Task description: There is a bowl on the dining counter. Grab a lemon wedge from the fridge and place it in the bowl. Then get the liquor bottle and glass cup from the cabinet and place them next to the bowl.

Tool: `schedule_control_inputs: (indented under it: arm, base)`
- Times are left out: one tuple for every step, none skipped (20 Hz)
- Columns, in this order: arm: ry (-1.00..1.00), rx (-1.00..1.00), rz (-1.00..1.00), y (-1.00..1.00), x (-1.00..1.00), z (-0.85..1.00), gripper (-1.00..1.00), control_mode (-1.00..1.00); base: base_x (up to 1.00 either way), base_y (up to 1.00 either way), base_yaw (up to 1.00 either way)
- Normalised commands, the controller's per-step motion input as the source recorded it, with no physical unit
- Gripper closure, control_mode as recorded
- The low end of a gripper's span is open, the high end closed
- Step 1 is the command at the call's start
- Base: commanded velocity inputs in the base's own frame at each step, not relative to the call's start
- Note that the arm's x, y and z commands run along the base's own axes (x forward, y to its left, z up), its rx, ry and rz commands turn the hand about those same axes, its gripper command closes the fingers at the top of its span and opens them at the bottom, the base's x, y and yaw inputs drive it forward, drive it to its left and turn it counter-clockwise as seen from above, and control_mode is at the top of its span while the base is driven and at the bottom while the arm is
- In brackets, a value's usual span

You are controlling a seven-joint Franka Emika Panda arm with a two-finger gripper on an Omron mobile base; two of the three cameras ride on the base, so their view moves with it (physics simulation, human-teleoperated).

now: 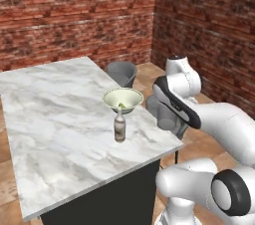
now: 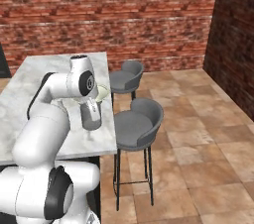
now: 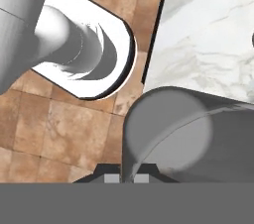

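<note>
A pale green bowl (image 1: 108,97) stands on the marble dining counter (image 1: 60,109) near its right edge, with a small lemon wedge (image 1: 121,104) inside. Just in front of the bowl stands the liquor bottle (image 1: 119,126), upright. My gripper (image 3: 126,178) is shut on a grey translucent glass cup (image 3: 188,139), which looms large in the hand view. The cup (image 1: 160,112) hangs at the counter's right edge, to the right of bowl and bottle. In the right base view the cup (image 2: 92,115) hangs just below the bowl (image 2: 102,92), which the arm partly hides.
Two grey bar stools (image 2: 126,77) (image 2: 139,121) stand along the counter's right side, one of them (image 1: 122,73) behind the bowl. Brick walls close the back and right. The counter's edge and tiled floor (image 3: 64,129) lie below the hand.
</note>
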Motion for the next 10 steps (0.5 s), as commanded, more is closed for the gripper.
schedule_control_inputs:
  arm:
    - [0.0, 0.0, 0.0, 0.07, 0.38, -0.39, 1.0, -1.0]
    - [0.0, 0.0, 0.0, 0.06, 0.36, -0.42, 1.0, -1.0]
    - [0.0, 0.0, 0.0, 0.05, 0.33, -0.44, 1.0, -1.0]
    - [0.0, 0.0, 0.0, 0.03, 0.28, -0.46, 1.0, -1.0]
    - [0.0, 0.0, 0.0, 0.03, 0.24, -0.48, 1.0, -1.0]
    - [0.0, 0.0, 0.0, 0.0, 0.21, -0.49, 1.0, -1.0]
    - [-0.01, 0.0, 0.0, 0.0, 0.18, -0.5, 1.0, -1.0]
    - [-0.02, 0.0, 0.0, 0.0, 0.16, -0.48, 1.0, -1.0]
    - [-0.01, 0.0, 0.0, 0.0, 0.18, -0.44, 1.0, -1.0]
    - [0.0, 0.0, 0.0, 0.0, 0.19, -0.42, 1.0, -1.0]
  base:
    - [0.0, 0.0, 0.0]
    - [0.0, 0.0, 0.0]
    - [0.0, 0.0, 0.0]
    - [0.0, 0.0, 0.0]
    - [0.0, 0.0, 0.0]
    - [0.0, 0.0, 0.0]
    - [0.0, 0.0, 0.0]
    - [0.0, 0.0, 0.0]
    - [0.0, 0.0, 0.0]
    - [0.0, 0.0, 0.0]
